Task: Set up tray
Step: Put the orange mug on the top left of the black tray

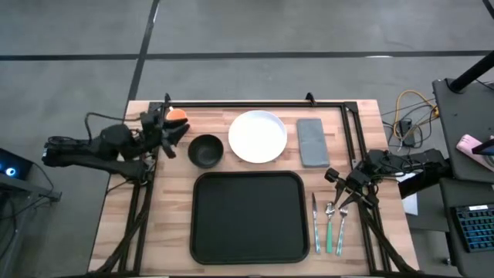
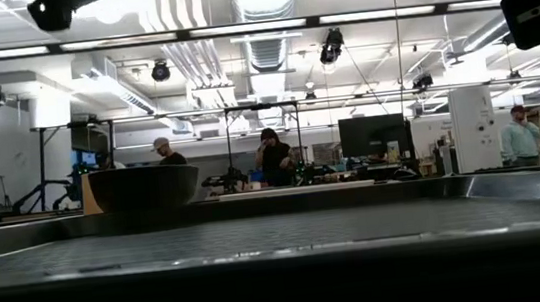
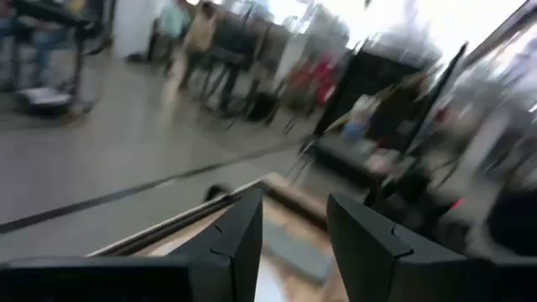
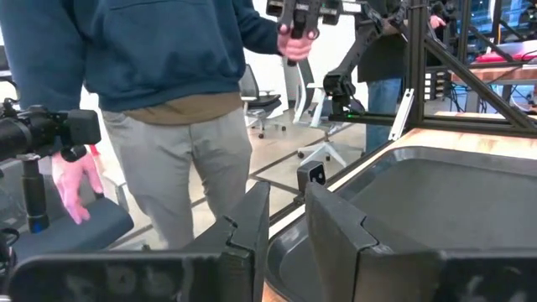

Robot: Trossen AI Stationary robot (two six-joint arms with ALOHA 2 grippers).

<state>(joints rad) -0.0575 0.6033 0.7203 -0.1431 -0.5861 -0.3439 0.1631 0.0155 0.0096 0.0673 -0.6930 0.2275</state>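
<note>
Black tray [image 1: 249,217] lies at the desk's [image 1: 174,201] six o'clock, bare. Left hand [image 1: 176,130] hovers at ten o'clock, fingers spread; right hand [image 1: 340,188] at three o'clock, fingers slightly apart.

Wooden surface [image 1: 162,224] carries black bowl [image 1: 205,150], white plate [image 1: 258,137] beside it, grey folded napkin [image 1: 312,141] next to plate. Orange object [image 1: 177,114] near far left corner. Three pieces of cutlery [image 1: 329,225], one green-handled, lie side by side. Person in blue hoodie [image 4: 159,50] stands beyond the surface.
</note>
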